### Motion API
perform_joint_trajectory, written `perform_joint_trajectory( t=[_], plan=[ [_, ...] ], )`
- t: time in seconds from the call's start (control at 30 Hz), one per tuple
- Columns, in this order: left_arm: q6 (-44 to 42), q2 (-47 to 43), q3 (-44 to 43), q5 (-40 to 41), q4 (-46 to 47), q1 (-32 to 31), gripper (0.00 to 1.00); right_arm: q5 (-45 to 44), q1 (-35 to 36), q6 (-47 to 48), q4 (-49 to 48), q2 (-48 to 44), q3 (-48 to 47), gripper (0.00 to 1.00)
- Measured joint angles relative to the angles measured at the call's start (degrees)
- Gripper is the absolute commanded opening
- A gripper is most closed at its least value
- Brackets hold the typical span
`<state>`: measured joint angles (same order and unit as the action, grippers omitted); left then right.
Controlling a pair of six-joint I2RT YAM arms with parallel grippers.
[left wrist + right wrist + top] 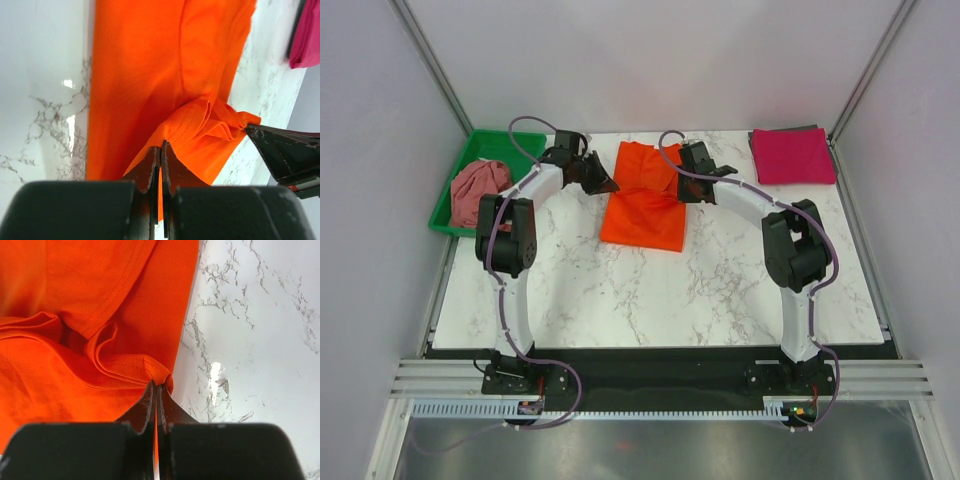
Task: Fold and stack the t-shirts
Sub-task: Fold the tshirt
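L gripper (161, 145): jaws together, pinching a hem of the orange t-shirt (645, 205). R gripper (156, 384): same, on the opposite edge. Shirt lies mid-table, toward 12 o'clock, bunched between the grippers. Marble table (620, 290) open toward 6 o'clock. Top view only: dusty rose t-shirt (480, 185) in green tray (445, 222), 10 o'clock. Magenta t-shirt (792, 155) folded, 1 o'clock.
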<state>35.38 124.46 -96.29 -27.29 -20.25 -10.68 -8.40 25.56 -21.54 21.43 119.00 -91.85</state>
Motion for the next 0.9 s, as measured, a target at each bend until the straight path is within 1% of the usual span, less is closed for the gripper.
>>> perform_joint_trajectory(
  t=[0.07, 0.23, 0.33, 0.37, 0.4, 0.43, 0.47, 0.5, 0.57, 0.6, 0.73, 0.8, 0.9],
  plan=[
    [0.07, 0.26, -1.60, -0.17, -0.85, 0.07, 0.02, -0.02, -0.13, 0.00, 0.28, 0.00, -0.72, 0.00],
    [0.90, 2.99, -8.76, -1.53, 0.07, 0.46, 0.02, 0.63, -1.27, -0.09, 0.13, 2.03, -5.09, 0.00],
    [1.25, 5.29, -10.56, -1.73, 0.68, 0.92, 0.03, 1.03, -2.10, -0.09, 0.00, 4.02, -6.80, 0.04],
    [1.33, 6.54, -11.15, -1.81, 0.66, 1.16, 0.06, 1.07, -2.32, -0.11, 0.04, 4.74, -7.21, 0.05],
    [1.44, 7.56, -11.61, -1.88, 0.66, 1.33, 0.09, 1.14, -2.54, -0.13, 0.11, 5.38, -7.58, 0.13],
    [1.64, 8.90, -12.04, -1.97, 0.68, 1.60, 0.15, 1.27, -2.73, -0.20, 0.15, 6.25, -8.11, 0.18],
    [1.81, 10.01, -12.26, -2.21, 0.63, 1.86, 0.28, 1.31, -2.93, -0.17, 0.42, 6.88, -8.74, 0.23],
    [1.90, 11.04, -12.35, -2.47, 0.52, 2.16, 0.33, 1.51, -3.08, -0.15, 0.52, 7.69, -9.57, 0.32],
    [2.19, 12.33, -12.55, -3.06, -0.04, 2.75, 0.42, 2.16, -3.52, 0.13, 0.96, 8.90, -11.23, 0.37],
    [2.10, 12.59, -12.61, -3.32, -0.42, 3.13, 0.43, 2.40, -3.67, 0.31, 1.18, 9.14, -11.91, 0.41],
    [1.36, 11.26, -12.22, -3.91, -0.50, 4.70, 0.49, 4.66, -4.48, 1.29, 1.88, 8.00, -12.39, 0.47],
    [0.33, 8.07, -9.64, -3.76, -0.46, 5.42, 0.51, 6.47, -4.79, 1.97, 2.08, 6.14, -10.80, 0.50],
    [-1.25, 1.36, -4.31, -3.61, -0.68, 6.12, 0.52, 10.16, -5.14, 2.93, 2.40, 0.24, -4.76, 0.52]
  ],
)
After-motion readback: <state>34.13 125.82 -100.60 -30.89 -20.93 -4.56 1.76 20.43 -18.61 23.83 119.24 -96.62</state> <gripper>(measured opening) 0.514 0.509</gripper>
